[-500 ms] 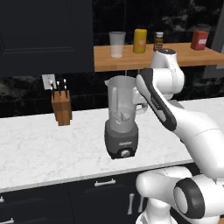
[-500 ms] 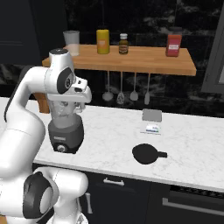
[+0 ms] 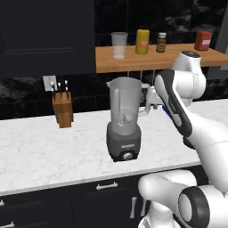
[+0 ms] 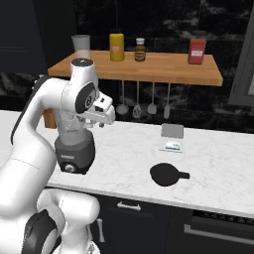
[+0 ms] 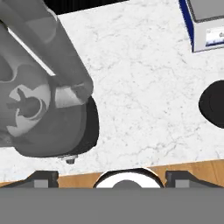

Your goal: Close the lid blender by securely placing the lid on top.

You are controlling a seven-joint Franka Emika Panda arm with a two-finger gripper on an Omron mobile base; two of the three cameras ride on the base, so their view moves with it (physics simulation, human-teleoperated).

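Blender (image 3: 124,122) stands centre of the left base view on the white marble counter (image 3: 40,151), jar mouth uncovered; in the hand view it sits at left, blades visible inside the jar (image 5: 30,105). Lid (image 4: 165,174) lies flat on the counter, lower centre-right of the right base view, well apart from the blender. Gripper (image 4: 103,120) hangs just beside the jar; open or clenched, cannot tell.

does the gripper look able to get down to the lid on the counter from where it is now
Probably yes. The lid lies flat on the bare marble counter, apart from the small box behind it. The gripper hangs beside the blender, and nothing stands between it and the lid.
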